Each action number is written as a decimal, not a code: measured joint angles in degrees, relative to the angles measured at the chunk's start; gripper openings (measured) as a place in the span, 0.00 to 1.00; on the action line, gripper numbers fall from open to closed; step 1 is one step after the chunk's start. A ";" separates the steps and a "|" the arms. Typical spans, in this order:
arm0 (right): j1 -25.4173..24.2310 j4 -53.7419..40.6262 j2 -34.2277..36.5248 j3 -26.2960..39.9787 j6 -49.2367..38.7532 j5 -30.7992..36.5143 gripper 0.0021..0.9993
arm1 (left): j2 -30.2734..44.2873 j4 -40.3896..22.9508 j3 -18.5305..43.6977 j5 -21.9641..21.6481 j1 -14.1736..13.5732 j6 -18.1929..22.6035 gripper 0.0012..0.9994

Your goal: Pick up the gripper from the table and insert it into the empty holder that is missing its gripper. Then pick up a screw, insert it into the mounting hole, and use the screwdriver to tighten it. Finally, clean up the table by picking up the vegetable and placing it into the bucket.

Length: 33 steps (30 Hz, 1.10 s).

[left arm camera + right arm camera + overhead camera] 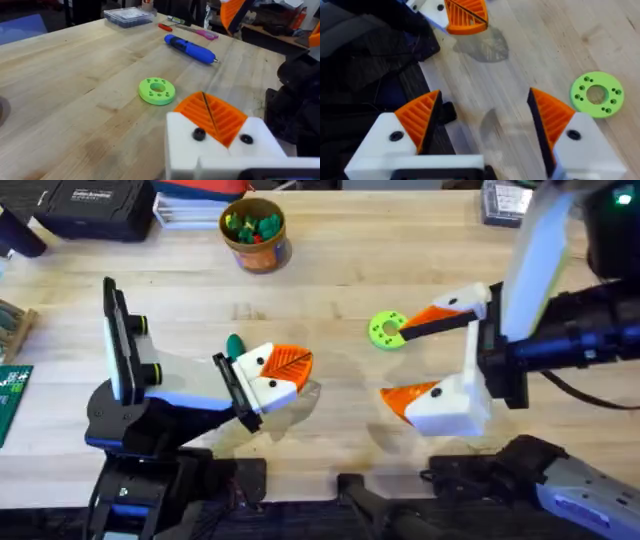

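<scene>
My left gripper (290, 365) hovers low over the table's middle with its orange pads (212, 117) shut and nothing visible between them. Just behind it lies the dark teal vegetable (234, 343). My right gripper (395, 363) stands open to its right, and the left gripper (465, 12) shows beyond its spread fingers (420, 117). The yellow-orange bucket (262, 255) stands at the back centre and holds small green and red pieces. The blue screwdriver (190, 48) lies on the table past the lime disc. The loose gripper, the holder and the screw are out of view.
A lime-green disc with holes (386, 330) lies by my right gripper's far finger. A clear plastic box (129, 16) and a red-handled tool (165, 27) sit near the screwdriver. A black case (90, 205) is at the back left, a green board (12, 395) at the left edge.
</scene>
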 joint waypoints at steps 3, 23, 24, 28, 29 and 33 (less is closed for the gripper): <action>-1.31 0.70 2.12 0.00 5.07 3.15 0.99 | 0.00 0.00 0.00 0.00 0.00 0.00 0.00; -57.37 8.36 18.96 -0.04 9.45 24.30 0.99 | 0.01 -0.07 0.00 1.09 0.00 1.35 0.00; -58.54 9.81 20.63 -0.04 9.31 24.58 0.99 | 0.00 -0.07 0.00 1.09 0.00 1.36 0.00; -60.43 14.50 27.64 -0.04 6.09 25.14 0.99 | 0.02 -0.09 0.00 1.11 0.00 1.36 0.00; -60.43 15.10 29.16 -0.04 4.88 25.16 0.99 | 0.00 -0.11 0.00 1.11 0.00 1.38 0.00; -60.42 16.39 34.27 0.11 2.17 24.97 0.99 | 0.00 -0.11 0.00 1.11 0.00 1.49 0.00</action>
